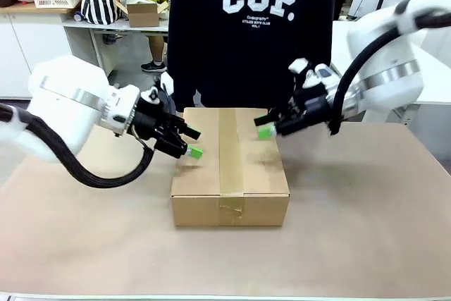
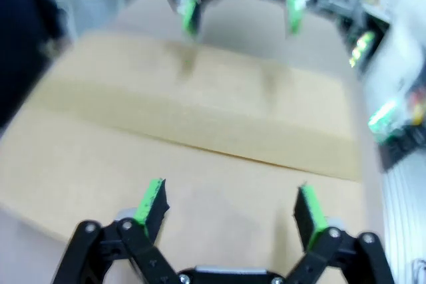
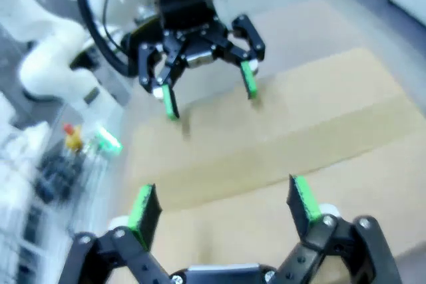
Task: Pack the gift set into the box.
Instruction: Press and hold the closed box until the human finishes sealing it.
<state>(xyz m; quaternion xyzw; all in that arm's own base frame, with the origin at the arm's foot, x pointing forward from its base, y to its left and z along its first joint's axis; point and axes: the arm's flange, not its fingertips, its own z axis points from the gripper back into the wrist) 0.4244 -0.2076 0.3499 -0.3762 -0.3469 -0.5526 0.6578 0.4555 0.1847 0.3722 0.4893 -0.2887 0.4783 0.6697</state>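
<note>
A large brown cardboard box point(image 1: 230, 167) is seen at the middle of the table point(image 1: 366, 230), its top flaps closed and a strip of brown tape point(image 1: 232, 153) run down the centre seam and over the near side. The left gripper point(image 1: 192, 142) is held over the box's left edge, its jaws spread apart with nothing between them, one green pad point(image 1: 195, 151) showing just above the cardboard. The right gripper point(image 1: 263, 125) is held over the box's far right part, jaws likewise spread and empty. Whether either set of fingertips touches the lid cannot be told. In the left wrist view the left gripper point(image 2: 230, 205) is seen parted above the box top point(image 2: 200, 131), with the right gripper point(image 2: 241, 4) facing it from the far side, also parted. In the right wrist view the right gripper point(image 3: 223, 207) is seen wide apart over the taped lid point(image 3: 279, 131), and the left gripper point(image 3: 208, 91) is seen opposite, near the far edge. A person in a dark printed sweatshirt point(image 1: 250, 33) is seen standing just behind the box at the far side of the table.
</note>
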